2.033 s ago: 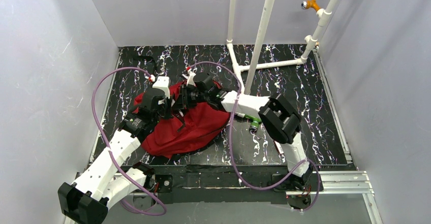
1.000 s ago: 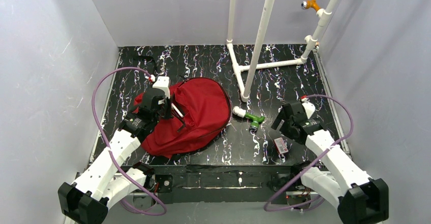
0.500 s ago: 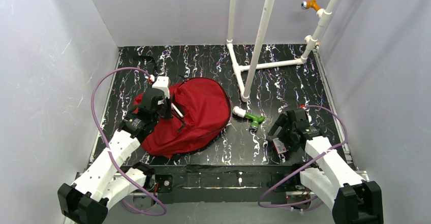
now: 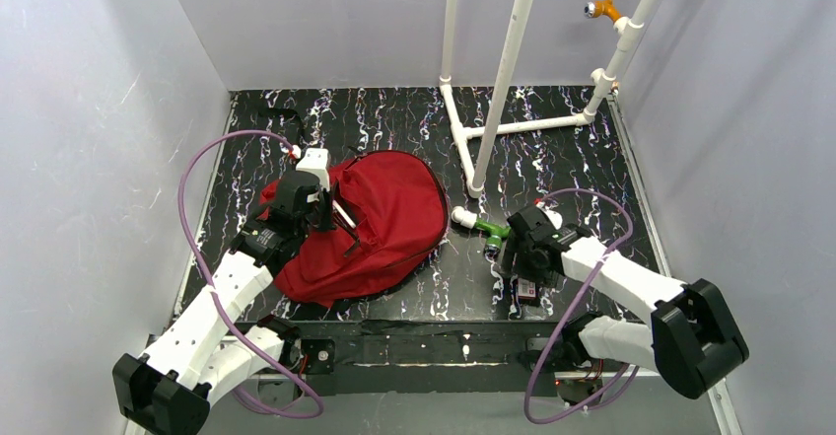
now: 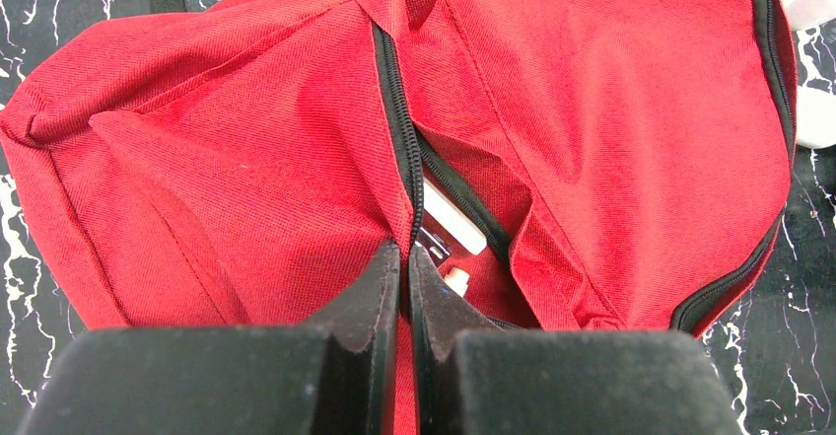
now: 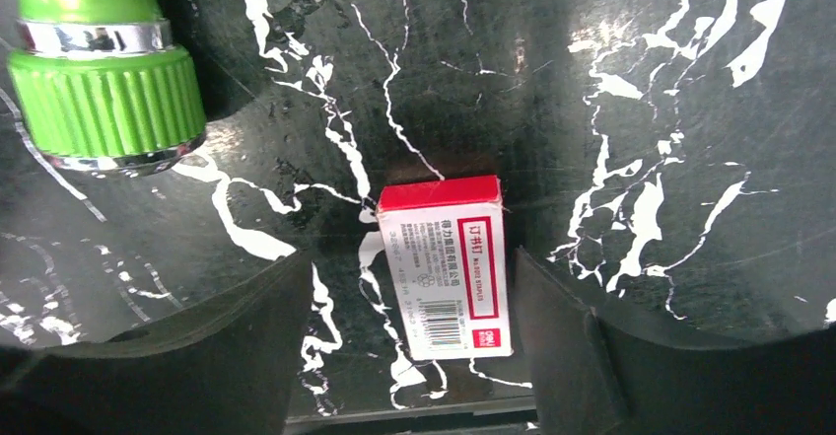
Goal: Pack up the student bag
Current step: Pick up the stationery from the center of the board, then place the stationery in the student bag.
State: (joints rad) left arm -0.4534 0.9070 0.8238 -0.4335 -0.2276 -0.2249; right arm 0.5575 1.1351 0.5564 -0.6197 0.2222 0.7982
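Right jaws, pointed down, straddle the box (image 6: 446, 267).

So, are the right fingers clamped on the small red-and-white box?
No, the box lies flat on the table between the open right fingers, with a gap visible beside it.

Box (image 6: 449, 267) right of student bag (image 4: 384, 223)

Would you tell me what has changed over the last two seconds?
The right gripper left the student bag, swung right and came down astride the red-and-white box, jaws open, not gripping. The left gripper stays shut on the bag's zipper edge; green nozzle unmoved.
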